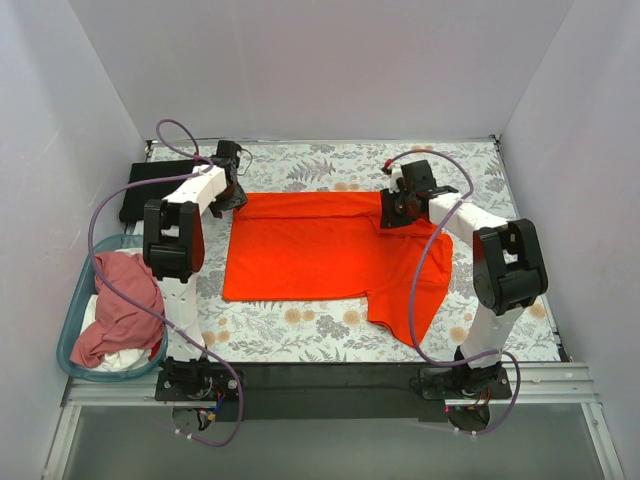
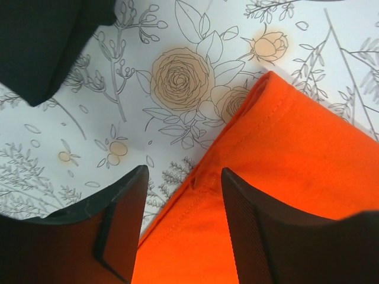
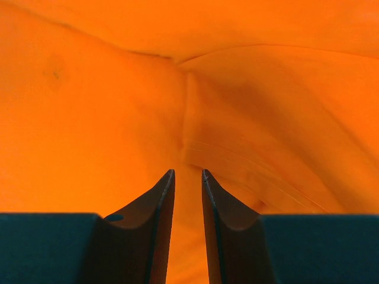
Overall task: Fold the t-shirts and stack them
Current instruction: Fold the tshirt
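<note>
An orange-red t-shirt (image 1: 320, 250) lies spread on the flowered table, with one sleeve trailing toward the near right. My left gripper (image 1: 235, 195) hangs over the shirt's far left corner. In the left wrist view it (image 2: 185, 171) is open, with the stitched hem of the orange-red t-shirt (image 2: 296, 154) lying flat below the jaws and not pinched. My right gripper (image 1: 392, 212) is over the far right edge. In the right wrist view it (image 3: 188, 173) is open by a narrow gap, and wrinkled orange cloth (image 3: 118, 89) shows through it. A folded black t-shirt (image 1: 155, 185) lies at the far left.
A teal basket (image 1: 72, 300) at the left table edge holds a dusty pink t-shirt (image 1: 125, 305) on top of a white one (image 1: 110, 355). The folded black t-shirt's corner (image 2: 41, 41) lies close to the left gripper. White walls enclose the table on three sides.
</note>
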`<state>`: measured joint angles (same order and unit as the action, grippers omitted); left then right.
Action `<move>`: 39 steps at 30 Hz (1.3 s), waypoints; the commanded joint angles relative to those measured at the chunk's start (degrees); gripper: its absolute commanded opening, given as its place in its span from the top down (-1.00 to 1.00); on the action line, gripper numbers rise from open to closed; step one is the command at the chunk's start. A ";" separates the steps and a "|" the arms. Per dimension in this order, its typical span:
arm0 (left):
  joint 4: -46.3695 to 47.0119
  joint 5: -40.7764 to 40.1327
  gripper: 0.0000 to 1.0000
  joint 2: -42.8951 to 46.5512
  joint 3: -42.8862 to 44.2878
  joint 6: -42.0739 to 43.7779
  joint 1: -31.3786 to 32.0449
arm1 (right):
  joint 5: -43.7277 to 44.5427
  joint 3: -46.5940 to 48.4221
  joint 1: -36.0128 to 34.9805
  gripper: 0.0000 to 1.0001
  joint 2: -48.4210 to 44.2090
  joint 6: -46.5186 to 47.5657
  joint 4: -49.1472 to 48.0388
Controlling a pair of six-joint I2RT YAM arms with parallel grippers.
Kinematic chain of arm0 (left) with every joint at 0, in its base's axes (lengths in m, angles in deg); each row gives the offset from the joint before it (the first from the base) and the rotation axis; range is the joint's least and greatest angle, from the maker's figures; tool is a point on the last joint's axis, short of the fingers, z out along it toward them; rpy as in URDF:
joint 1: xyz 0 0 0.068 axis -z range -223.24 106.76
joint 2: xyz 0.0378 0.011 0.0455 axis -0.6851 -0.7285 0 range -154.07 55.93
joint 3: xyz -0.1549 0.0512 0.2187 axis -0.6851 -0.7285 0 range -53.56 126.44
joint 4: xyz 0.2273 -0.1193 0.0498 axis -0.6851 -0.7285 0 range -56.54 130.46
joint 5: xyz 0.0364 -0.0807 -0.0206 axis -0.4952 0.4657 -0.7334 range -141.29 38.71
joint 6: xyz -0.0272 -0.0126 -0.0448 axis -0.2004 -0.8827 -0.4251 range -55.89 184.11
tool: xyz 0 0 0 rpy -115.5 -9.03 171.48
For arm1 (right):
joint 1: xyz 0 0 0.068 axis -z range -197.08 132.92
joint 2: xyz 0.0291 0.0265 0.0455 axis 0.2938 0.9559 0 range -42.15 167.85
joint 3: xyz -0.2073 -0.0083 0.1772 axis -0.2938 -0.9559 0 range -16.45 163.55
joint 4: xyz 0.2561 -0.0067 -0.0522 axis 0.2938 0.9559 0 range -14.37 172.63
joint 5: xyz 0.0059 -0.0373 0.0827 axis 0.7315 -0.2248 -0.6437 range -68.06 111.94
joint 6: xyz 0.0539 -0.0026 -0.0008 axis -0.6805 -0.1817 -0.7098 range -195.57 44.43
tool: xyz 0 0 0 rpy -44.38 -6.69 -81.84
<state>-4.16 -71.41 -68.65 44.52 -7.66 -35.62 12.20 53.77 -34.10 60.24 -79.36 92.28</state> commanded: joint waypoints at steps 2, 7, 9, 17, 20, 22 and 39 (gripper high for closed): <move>0.50 -1.94 -0.04 9.17 -1.49 -0.04 0.55 | -1.87 3.78 -2.41 0.37 2.28 3.62 -0.91; 1.11 -2.29 -0.08 16.01 -7.19 -0.13 3.01 | -1.16 4.75 -3.37 0.36 4.92 3.62 -0.91; 2.60 -2.20 -0.08 18.74 -11.93 -0.39 4.50 | 0.06 4.93 -3.64 0.36 5.71 3.62 -0.91; 7.96 -2.30 -0.08 32.79 -27.31 -1.44 10.48 | 4.90 4.93 -4.34 0.36 7.03 3.62 -0.74; 11.13 -1.68 -0.08 36.06 -33.56 -1.97 11.63 | 4.46 4.93 -4.69 0.39 7.73 3.62 -0.74; 12.01 -2.38 -0.08 38.17 -37.07 -2.41 11.89 | 4.38 4.84 -4.87 0.47 7.91 3.70 -0.65; 14.04 -0.71 -0.08 39.76 -40.60 -2.85 11.98 | 2.63 6.95 -5.57 0.97 6.16 0.20 2.60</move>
<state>8.80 -71.82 -30.86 3.91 -10.09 -23.62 17.01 57.75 -39.15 68.28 -77.11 93.76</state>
